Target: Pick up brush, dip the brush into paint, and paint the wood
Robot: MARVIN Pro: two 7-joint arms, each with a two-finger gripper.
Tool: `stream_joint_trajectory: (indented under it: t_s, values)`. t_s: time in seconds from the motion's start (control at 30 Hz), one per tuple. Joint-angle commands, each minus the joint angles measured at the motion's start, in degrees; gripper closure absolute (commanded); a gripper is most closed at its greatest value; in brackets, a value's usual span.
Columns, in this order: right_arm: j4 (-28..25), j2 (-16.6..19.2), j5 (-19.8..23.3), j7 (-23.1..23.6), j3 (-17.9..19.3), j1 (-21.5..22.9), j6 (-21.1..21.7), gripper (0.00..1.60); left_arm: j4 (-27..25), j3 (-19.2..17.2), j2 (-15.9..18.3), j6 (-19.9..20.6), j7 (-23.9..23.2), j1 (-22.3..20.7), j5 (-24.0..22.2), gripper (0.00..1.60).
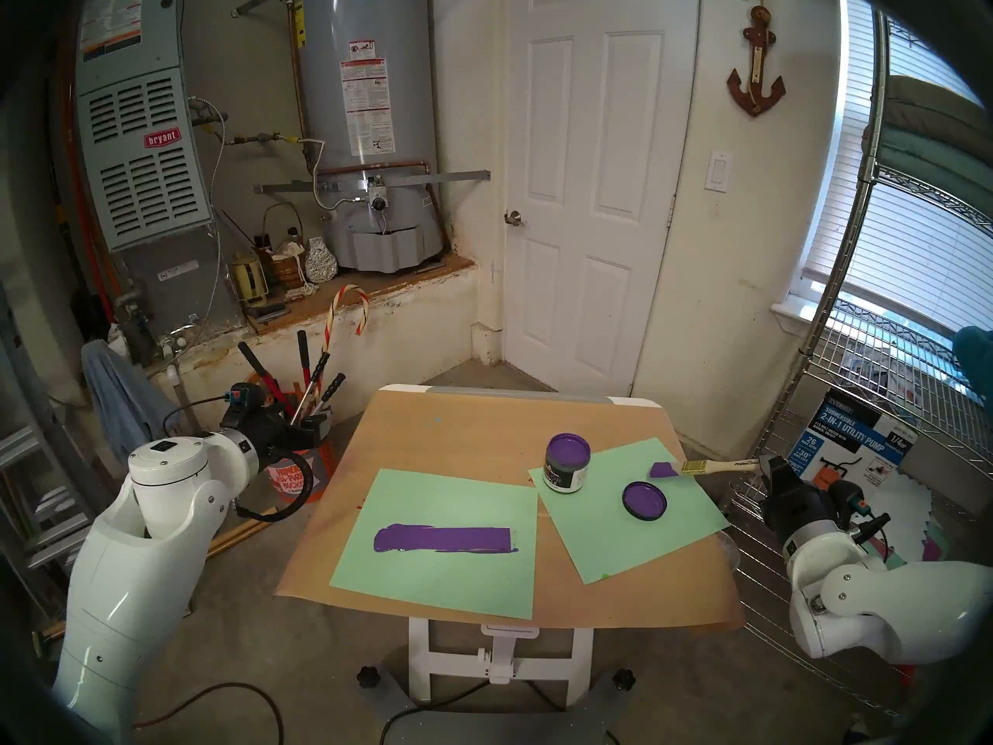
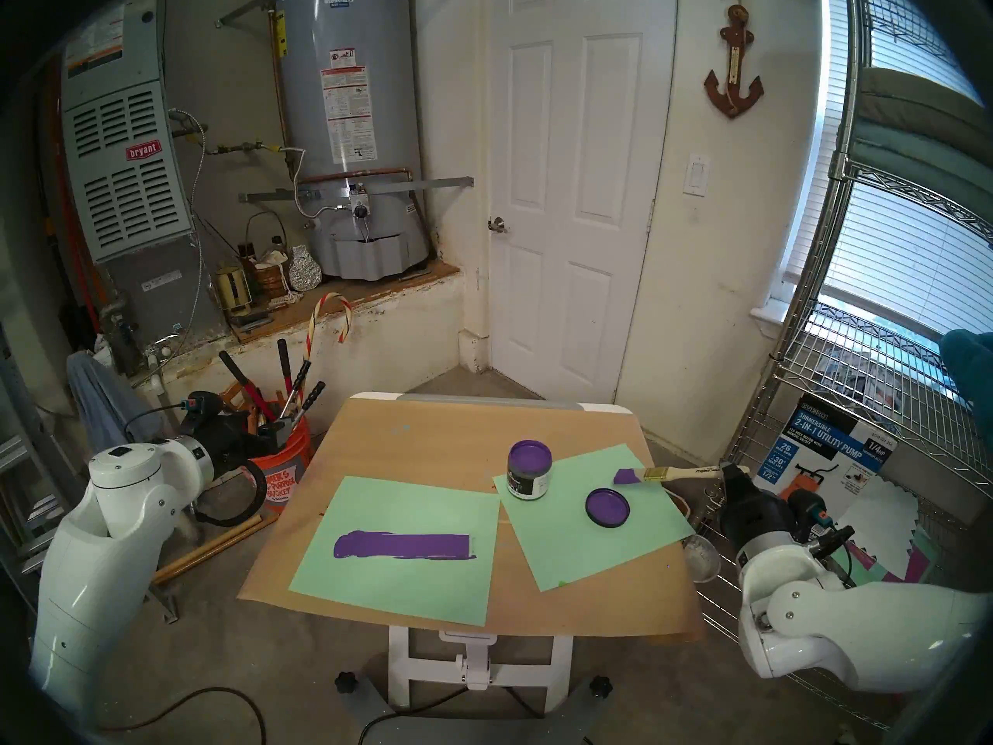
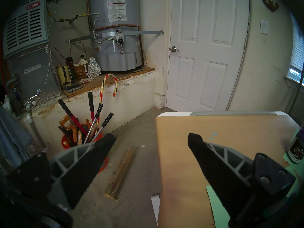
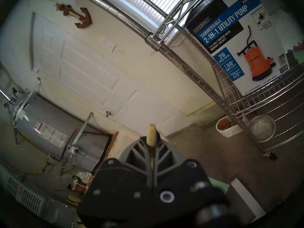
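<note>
The brush (image 1: 698,466) is level above the right mint-green sheet, its purple-stained bristles (image 1: 663,470) pointing left just beyond the lid. My right gripper (image 1: 765,467) is shut on the far end of its pale handle, whose tip (image 4: 152,133) pokes out between the closed fingers. An open jar of purple paint (image 1: 568,461) stands near the table's middle, its paint-coated lid (image 1: 645,501) lying to the jar's right. The wood (image 1: 443,538), coated purple, lies on the left green sheet. My left gripper (image 3: 150,138) is open and empty, off the table's left edge.
Brown paper covers the table (image 1: 430,437), with a green sheet on the left (image 1: 430,582) and another on the right (image 1: 645,534). An orange bucket of tools (image 1: 301,475) stands by my left gripper. A wire shelf rack (image 1: 838,384) with a pump box (image 1: 849,448) crowds my right arm.
</note>
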Motion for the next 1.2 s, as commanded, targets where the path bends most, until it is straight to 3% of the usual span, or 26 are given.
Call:
stream_joint_trajectory:
  t_s: [0.0, 0.43, 0.9, 1.17]
  values:
    - [-1.21, -0.64, 0.82, 3.77, 1.95, -3.20, -0.39, 1.60, -0.74, -0.46, 0.14, -0.22, 0.01, -0.49, -0.04, 0.00]
    - [-0.75, -2.55, 2.77, 9.24, 5.13, -8.97, -0.39, 1.60, -0.74, -0.46, 0.14, -0.22, 0.01, -0.50, -0.04, 0.00]
    - [-0.86, -6.05, 4.52, 16.31, 11.43, -16.16, -0.38, 1.60, -0.77, -0.48, 0.14, -0.23, 0.02, -0.49, -0.05, 0.00]
    - [-1.74, -8.21, 4.89, 20.04, 14.75, -21.43, 1.68, 1.60, -0.80, -0.50, 0.14, -0.23, 0.02, -0.48, -0.05, 0.00]
